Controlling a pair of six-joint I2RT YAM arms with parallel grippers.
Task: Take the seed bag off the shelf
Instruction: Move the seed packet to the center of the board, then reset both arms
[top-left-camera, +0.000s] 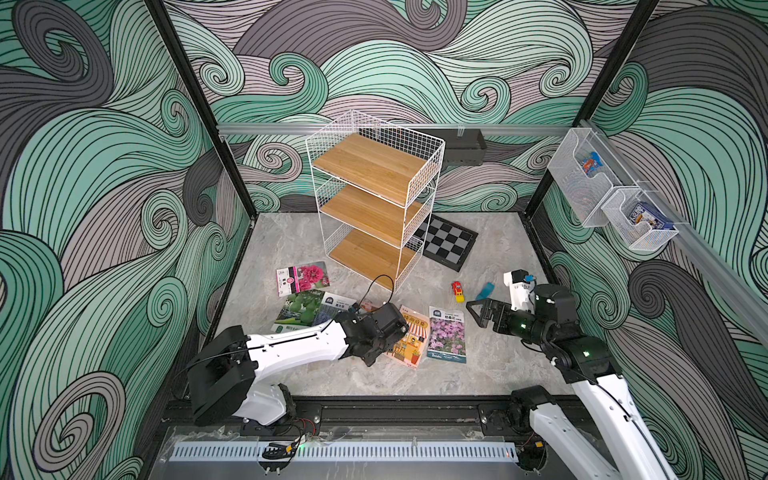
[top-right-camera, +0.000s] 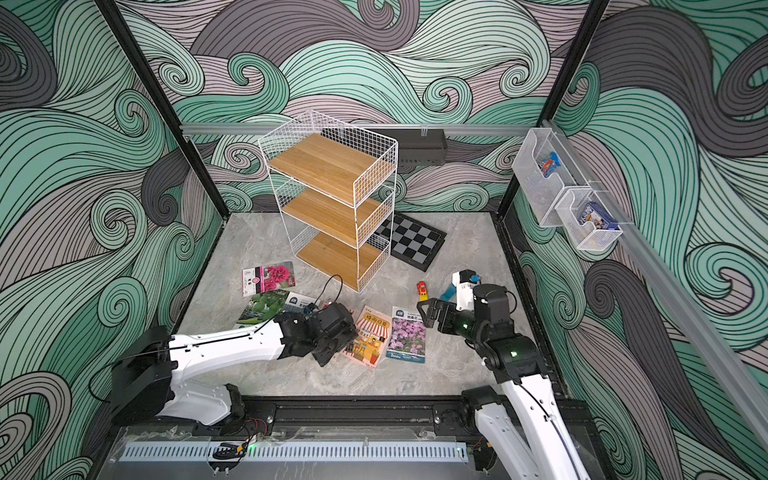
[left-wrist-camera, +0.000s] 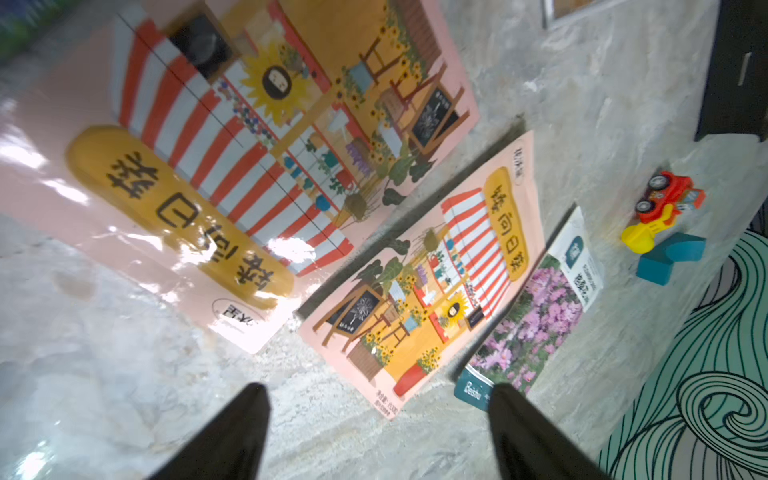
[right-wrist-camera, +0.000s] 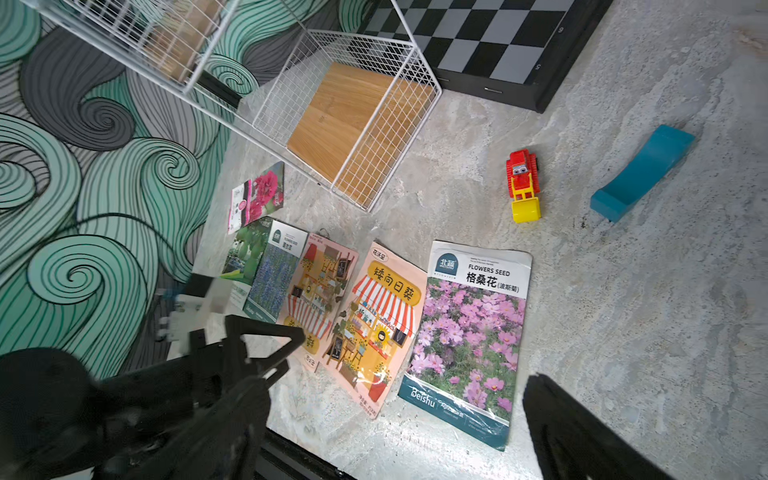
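Grey marble table carries the shelf near its rear edge, and all three boards are bare. The seed bag lies flat toward the front edge among other bags, under the left gripper, whose jaws are wide and hold nothing. The right gripper is also wide. The removal seems done; next the left arm should rise straight, without dragging the bag.

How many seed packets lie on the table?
6, in a loose row before the white wire shelf: magenta-flower, green, blue-flower, two pink shop-front, purple-flower packets.
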